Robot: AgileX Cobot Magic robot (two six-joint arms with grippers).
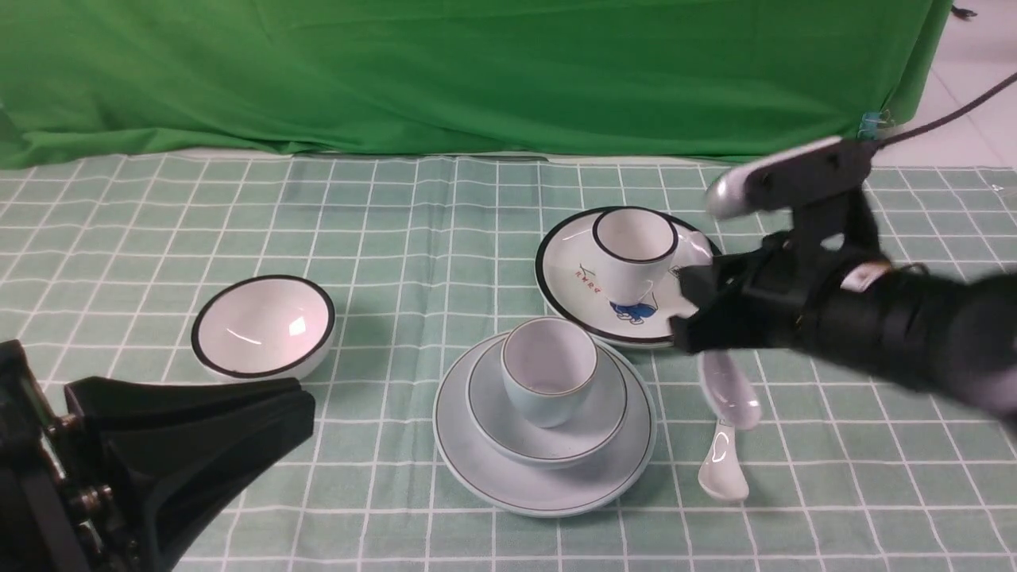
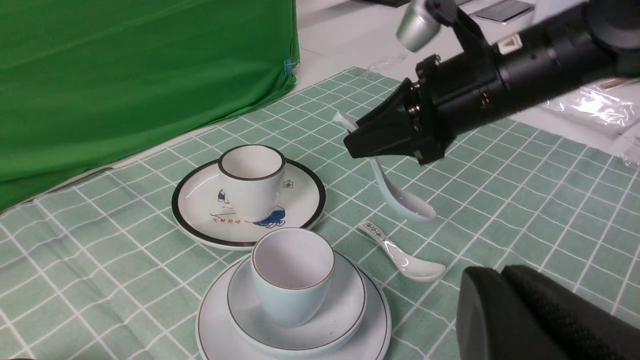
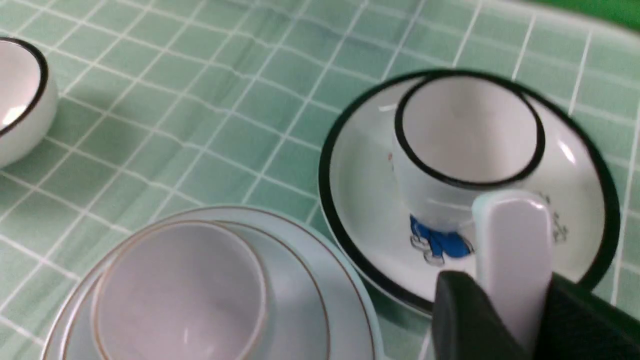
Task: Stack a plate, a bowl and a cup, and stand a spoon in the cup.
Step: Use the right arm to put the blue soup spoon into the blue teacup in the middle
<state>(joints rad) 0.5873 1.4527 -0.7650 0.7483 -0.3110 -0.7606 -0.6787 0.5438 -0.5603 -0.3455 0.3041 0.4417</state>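
Right tool point(image 3: 505, 292) clamped spoon point(image 3: 512, 240) handle, grip clear from both wrists; left wrist view alone showed lettering on second spoon point(image 2: 405, 255) beneath; left tool point(image 1: 302, 405) closed, empty.

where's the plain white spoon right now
The plain white spoon hangs from the right gripper, off the cloth, right of the pale blue plate and above the printed spoon in the front view.

Green backdrop point(image 1: 477, 71) behind a mint checked tablecloth point(image 1: 397, 238); pale floor point(image 1: 977, 71) beyond.
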